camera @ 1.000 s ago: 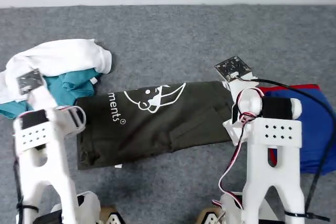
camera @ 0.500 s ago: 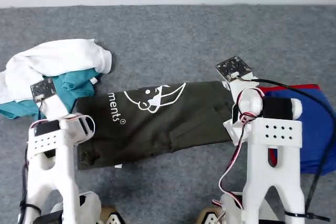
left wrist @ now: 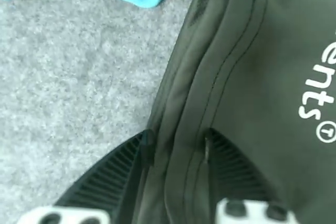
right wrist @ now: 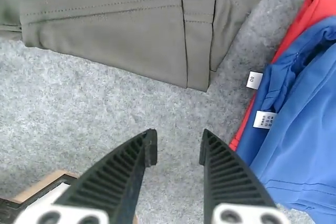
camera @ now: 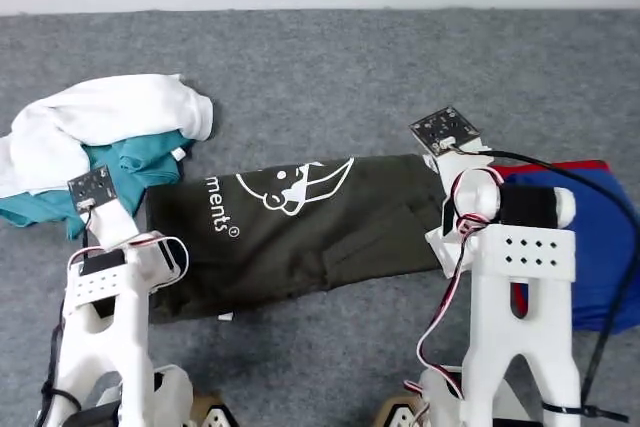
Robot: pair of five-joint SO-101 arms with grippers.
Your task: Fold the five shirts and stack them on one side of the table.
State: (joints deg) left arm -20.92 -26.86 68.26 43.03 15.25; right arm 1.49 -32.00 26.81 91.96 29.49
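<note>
Centre of the high view: a dark olive shirt point(camera: 300, 222) with white print, folded into a long band on the grey table point(camera: 350, 67). At its left end, the left gripper point(left wrist: 176, 148), jaws narrowly apart and astride the shirt's stitched edge, a ridge of olive cloth lying between them, grey surface just outside one finger. At its right end, the right gripper point(right wrist: 177, 148), jaws at a similar narrow gap over bare grey surface, holding nothing, the shirt's folded sleeve corner near but apart. Upper left of the high view: a crumpled white shirt point(camera: 110, 117) over a teal shirt point(camera: 130, 167), the teal one just beside the olive shirt's corner. Right edge: a blue shirt point(camera: 600, 237) on top of a red shirt point(camera: 560, 164). Compared with a second ago: left arm down and rightward from over the white-and-teal heap to the olive shirt's left edge; right arm and all shirts as before.
</note>
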